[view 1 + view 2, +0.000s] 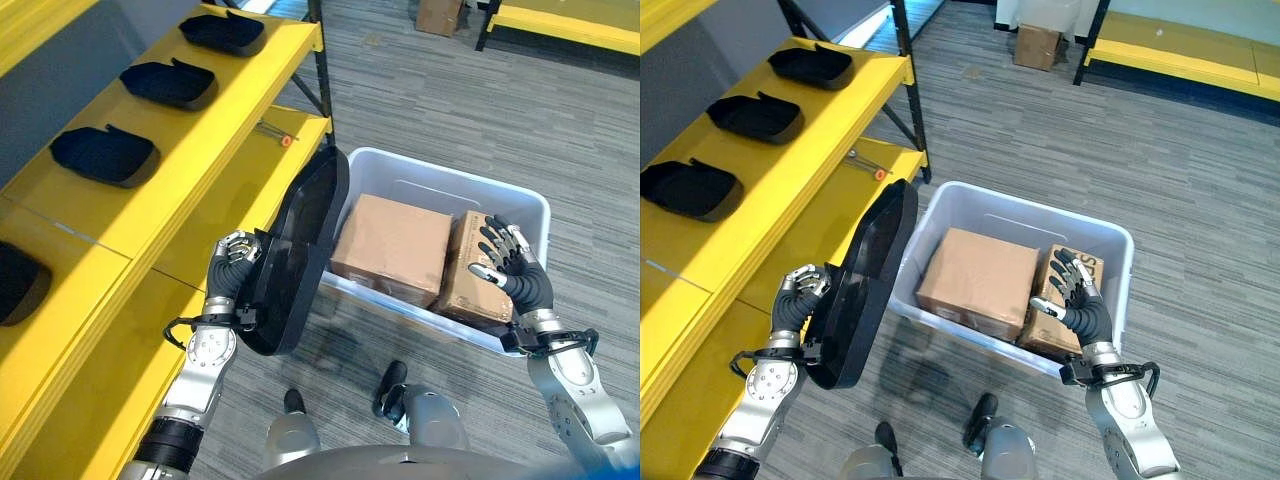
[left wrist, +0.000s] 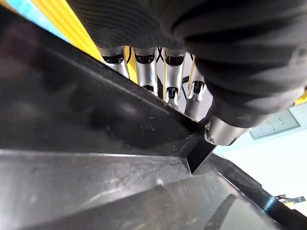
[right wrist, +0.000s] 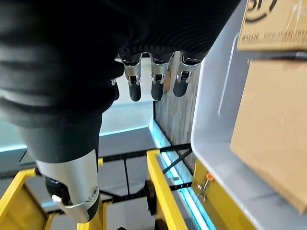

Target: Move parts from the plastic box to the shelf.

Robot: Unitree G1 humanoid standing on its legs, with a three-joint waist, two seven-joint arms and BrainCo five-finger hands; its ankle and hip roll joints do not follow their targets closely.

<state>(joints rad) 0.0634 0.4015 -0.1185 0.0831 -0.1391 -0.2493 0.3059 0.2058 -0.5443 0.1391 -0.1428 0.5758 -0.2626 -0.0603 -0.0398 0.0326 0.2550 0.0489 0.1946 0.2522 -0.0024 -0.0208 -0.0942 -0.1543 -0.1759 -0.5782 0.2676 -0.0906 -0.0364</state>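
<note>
Part [image 1: 300,250], a large black moulded shell, stands almost on edge between the yellow shelf [image 1: 200,140] and the box [image 1: 520,205], held up by the left hand [image 1: 232,258] near the middle of its long side. In the left wrist view the fingers [image 2: 144,74] curl over the rim and the thumb presses the other face, so the hold is a pinch on the edge. The part looks stiff, thin-walled and light for its size, but long; gripped midway along one edge it will likely want to swing, and the smooth plastic may slip. A second hand under the far end would seem steadier.

The right hand [image 1: 1072,292] hovers over the box with fingers spread, holding nothing.

Three like parts [image 1: 105,155] already lie on the upper shelf, and a fourth is cut off at the edge. Two cartons [image 1: 392,245] cover the box floor, so whether more parts lie beneath cannot be told. A small tool with an orange tip [image 1: 284,139] lies on the lower shelf, too small to identify.
</note>
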